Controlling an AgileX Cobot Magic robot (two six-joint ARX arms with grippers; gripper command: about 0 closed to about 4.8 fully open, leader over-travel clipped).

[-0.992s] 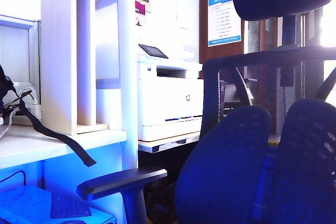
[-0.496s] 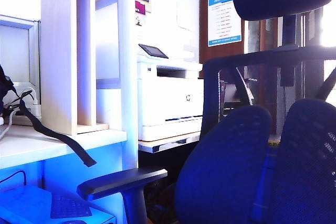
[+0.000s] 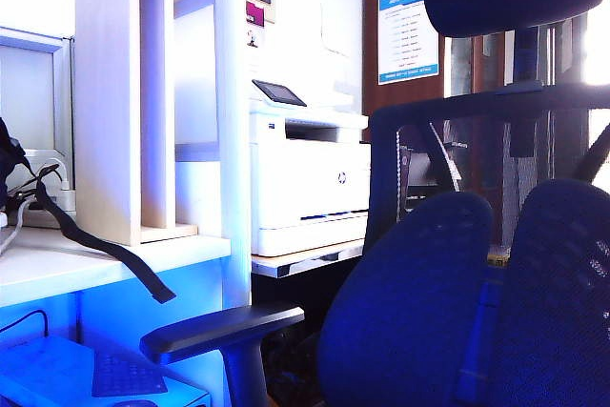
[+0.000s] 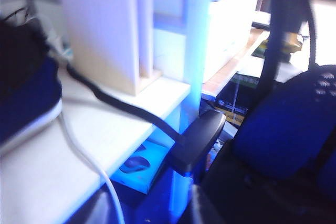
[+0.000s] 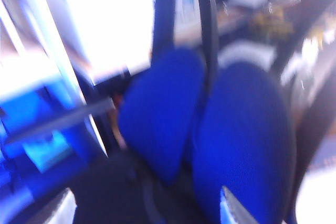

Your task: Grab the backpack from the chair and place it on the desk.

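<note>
The chair (image 3: pixel 410 302), the largest thing in view, is seen with its two mesh backrest lobes straight ahead of the right gripper (image 5: pixel 147 211), whose fingers (image 5: pixel 237 211) show only as pale tips. These tips are spread wide apart and nothing is held between them. The picture is blurred, so the dark mass just beyond them cannot be identified. The worktop (image 3: pixel 95 259) lies ahead of the left gripper (image 4: pixel 152 213) and to one side of it, and a tall light-wood shelf unit (image 3: pixel 110 92) is carried on it. A white printer (image 3: pixel 305 178) stands on a separate table farther off, beyond the shelf unit. The backpack (image 4: pixel 26 93) rests on the worktop, well clear of the chair and apart from both sets of fingers. In the exterior view only its dark edge is seen at the far left. One black strap (image 4: pixel 126 108) trails from it across the worktop and hangs over the front edge, ending just beside the chair's armrest (image 4: pixel 199 140), which sits close ahead of the left fingers (image 4: pixel 105 212). Those fingers are seen only as dark tips, parted, with nothing gripped. A white cable (image 4: pixel 84 156) runs along the worktop from under the backpack towards them.
</note>
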